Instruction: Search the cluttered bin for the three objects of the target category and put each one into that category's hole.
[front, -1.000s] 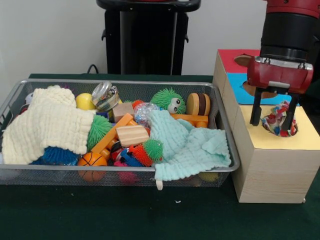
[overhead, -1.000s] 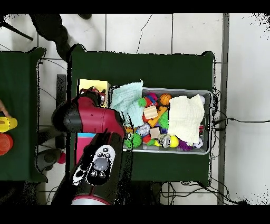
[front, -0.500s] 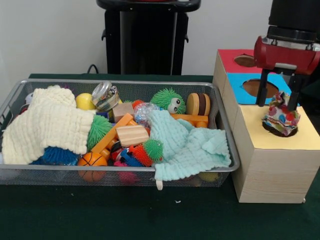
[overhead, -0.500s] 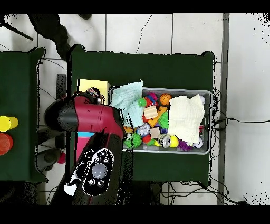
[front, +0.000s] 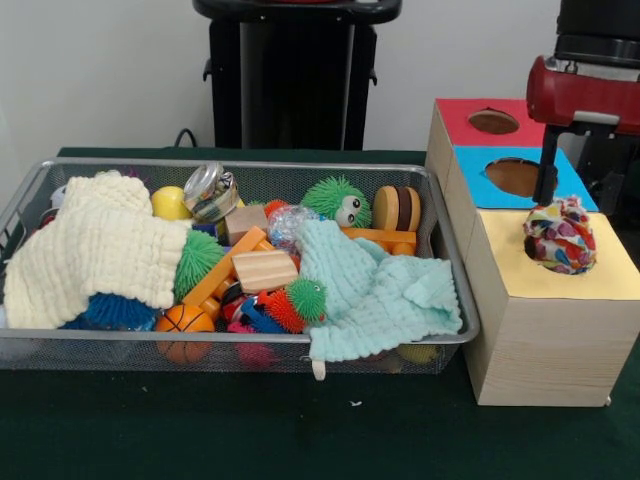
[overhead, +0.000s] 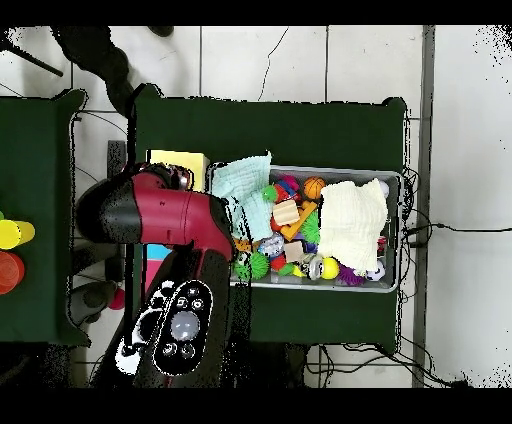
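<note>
Green surface (front: 300, 430) carries the bin (front: 230, 165) on the left and the box (front: 540, 340) on the right. The fabric ball (front: 559, 236) sits on the box's yellow top, plugging the yellow hole rather than dropped through it, as far as I can judge. My claw (front: 572, 190) hangs just above it, released and holding nothing.

To finish the step well I would centre over the ball and press straight down, gently. A sideways nudge could roll it off the box's edge.

Counting across the bin: one cream cloth (front: 90, 250), one basketball (front: 183, 320), two wood blocks (front: 265, 270) and one mint cloth (front: 375, 290). I make out at least six spiky balls. On the box I count one red hole (front: 493, 121), one blue hole (front: 513, 176) and the plugged yellow one, with one fabric ball.
</note>
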